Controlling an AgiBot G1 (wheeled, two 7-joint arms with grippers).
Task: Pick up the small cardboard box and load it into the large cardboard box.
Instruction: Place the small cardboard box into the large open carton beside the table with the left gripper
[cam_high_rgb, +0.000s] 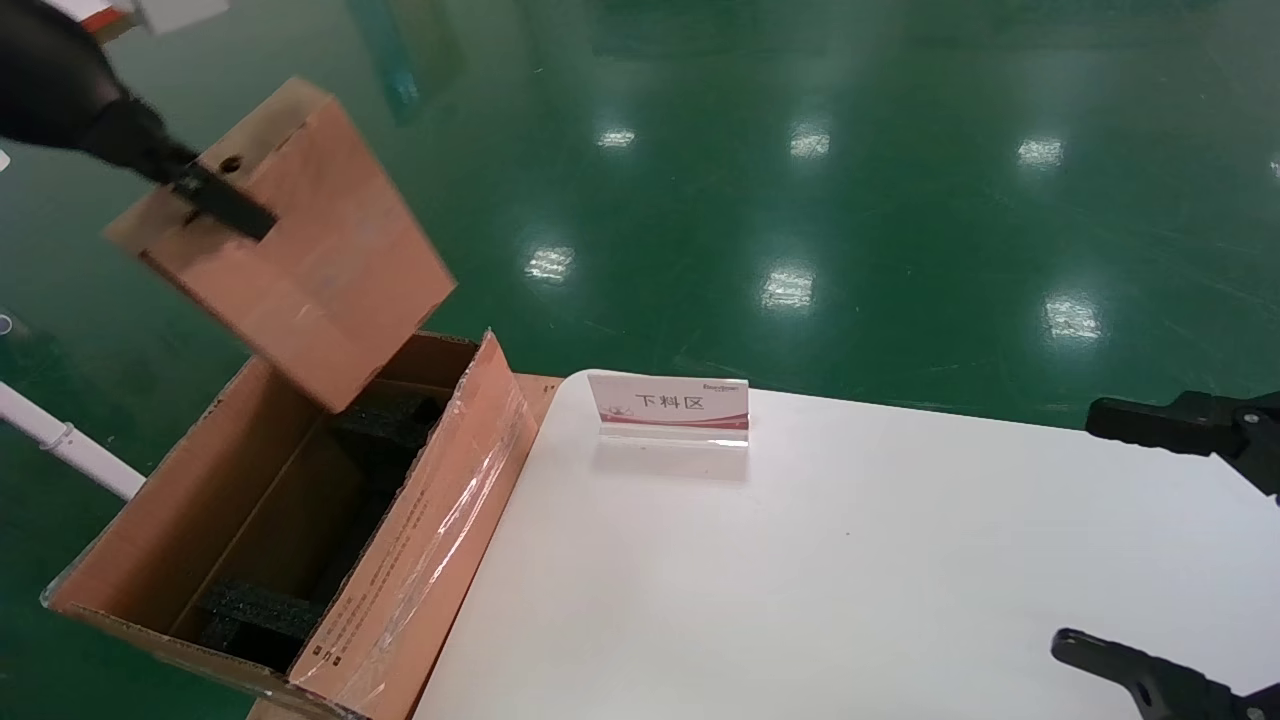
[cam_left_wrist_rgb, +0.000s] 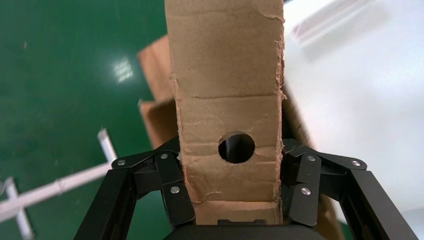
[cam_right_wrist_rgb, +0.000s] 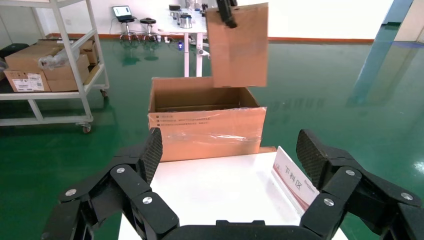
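My left gripper (cam_high_rgb: 240, 200) is shut on the small cardboard box (cam_high_rgb: 320, 260) and holds it tilted in the air at the upper left. The box's lower corner hangs over the far end of the large cardboard box (cam_high_rgb: 420, 540). The large box stands open beside the table, with black foam (cam_high_rgb: 260, 610) inside. In the left wrist view the fingers (cam_left_wrist_rgb: 170, 175) pinch a single wall of the small box (cam_left_wrist_rgb: 225, 75), just by its round hole (cam_left_wrist_rgb: 236, 147). From the right wrist view the small box (cam_right_wrist_rgb: 239, 47) hangs above the large box (cam_right_wrist_rgb: 207, 130). My right gripper (cam_high_rgb: 1090, 535) is open and empty over the table's right side.
A white table (cam_high_rgb: 800, 580) carries an upright sign card (cam_high_rgb: 668, 405) near its far edge. The large box's taped flap (cam_high_rgb: 470, 450) stands upright against the table's left edge. A white pipe (cam_high_rgb: 70, 445) lies on the green floor to the left. A shelf cart (cam_right_wrist_rgb: 50, 75) with cartons stands farther off.
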